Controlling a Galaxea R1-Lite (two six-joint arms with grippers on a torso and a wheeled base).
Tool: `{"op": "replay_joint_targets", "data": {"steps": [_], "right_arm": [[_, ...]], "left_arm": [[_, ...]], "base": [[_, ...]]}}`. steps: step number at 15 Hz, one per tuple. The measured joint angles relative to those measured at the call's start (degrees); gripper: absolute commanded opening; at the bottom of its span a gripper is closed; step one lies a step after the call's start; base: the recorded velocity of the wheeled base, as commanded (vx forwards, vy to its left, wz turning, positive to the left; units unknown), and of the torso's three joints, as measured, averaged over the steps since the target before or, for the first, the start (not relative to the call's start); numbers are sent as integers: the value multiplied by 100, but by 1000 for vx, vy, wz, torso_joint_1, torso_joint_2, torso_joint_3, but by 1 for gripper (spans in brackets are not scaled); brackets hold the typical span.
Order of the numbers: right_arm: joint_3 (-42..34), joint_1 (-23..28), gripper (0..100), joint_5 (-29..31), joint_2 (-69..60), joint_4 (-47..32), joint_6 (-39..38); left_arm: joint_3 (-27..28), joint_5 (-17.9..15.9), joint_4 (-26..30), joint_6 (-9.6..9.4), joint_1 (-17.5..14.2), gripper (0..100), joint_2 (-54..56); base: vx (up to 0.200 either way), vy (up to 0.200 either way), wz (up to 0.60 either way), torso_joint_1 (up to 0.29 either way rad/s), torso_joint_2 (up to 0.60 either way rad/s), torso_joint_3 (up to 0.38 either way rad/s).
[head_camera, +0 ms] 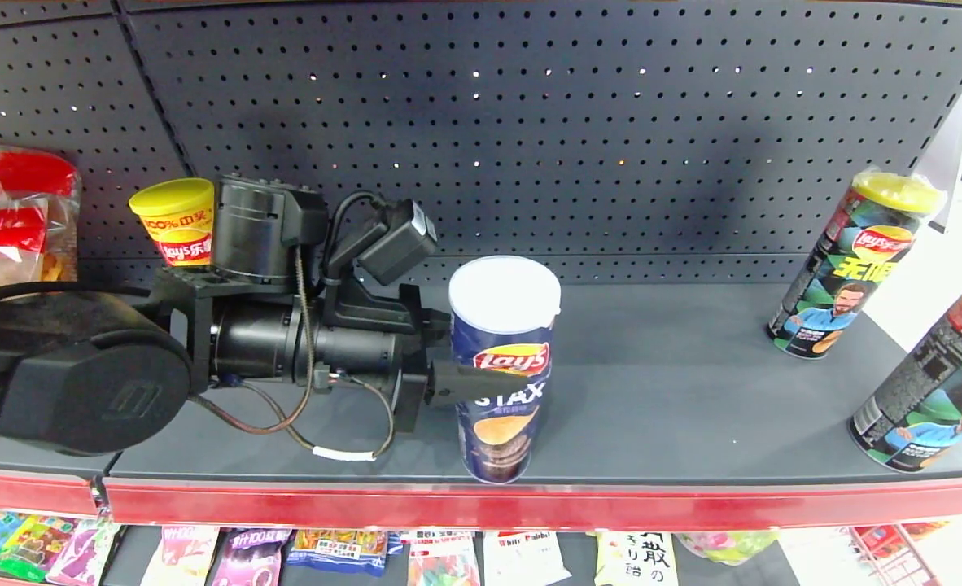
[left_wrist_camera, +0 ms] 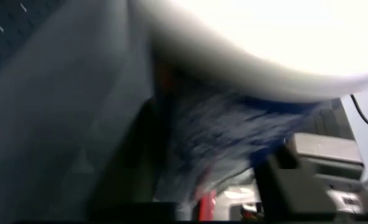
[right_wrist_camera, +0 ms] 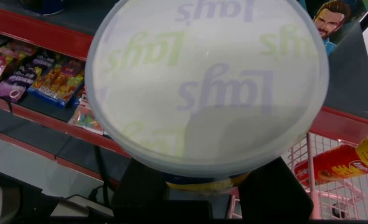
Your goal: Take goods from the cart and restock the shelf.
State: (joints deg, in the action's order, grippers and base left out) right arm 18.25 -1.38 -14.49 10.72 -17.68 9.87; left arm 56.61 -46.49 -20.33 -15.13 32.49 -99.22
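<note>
A blue chip can with a white lid stands upright near the front edge of the grey shelf. My left gripper comes in from the left and is opening around its middle, one dark finger lying across the label. In the left wrist view the same can is very close and blurred. My right gripper is shut on another chip can, whose clear lid faces the camera between two black fingers. This can is outside the head view.
A dark-patterned can with a yellow lid stands at the back right. A chip can with a yellow lid and red packets sit behind my left arm. Snack bags lie on the lower shelf. The pink wire cart holds a red can.
</note>
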Motion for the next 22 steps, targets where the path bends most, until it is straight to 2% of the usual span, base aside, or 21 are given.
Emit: {"op": "replay_joint_targets", "data": {"steps": [3, 6, 10, 13, 16, 22], "right_arm": [[40, 0, 0, -23, 63, 2, 2], [377, 0, 0, -299, 457, 9, 13], [1449, -68, 0, -822, 1737, 68, 57], [2598, -496, 0, -1008, 3150, 148, 79], [3497, -1003, 0, -1068, 4480, 195, 83], [4914, -1698, 0, -1083, 6822, 1075, 85]], "left_arm": [[-226, 2, 22, 82, -5, 100, 145], [-356, 27, 17, 101, -88, 100, 276], [-697, 453, -9, 82, -295, 100, 496], [-1106, 567, -7, 71, -496, 100, 823], [-1576, 1236, 4, 68, -589, 100, 1281], [-2550, 1339, 2, 99, -625, 100, 2108]], "base": [[0, 0, 0, 0, 0, 0], [0, 0, 0, 0, 0, 0], [0, 0, 0, 0, 0, 0], [0, 0, 0, 0, 0, 0], [0, 0, 0, 0, 0, 0], [0, 0, 0, 0, 0, 0]]}}
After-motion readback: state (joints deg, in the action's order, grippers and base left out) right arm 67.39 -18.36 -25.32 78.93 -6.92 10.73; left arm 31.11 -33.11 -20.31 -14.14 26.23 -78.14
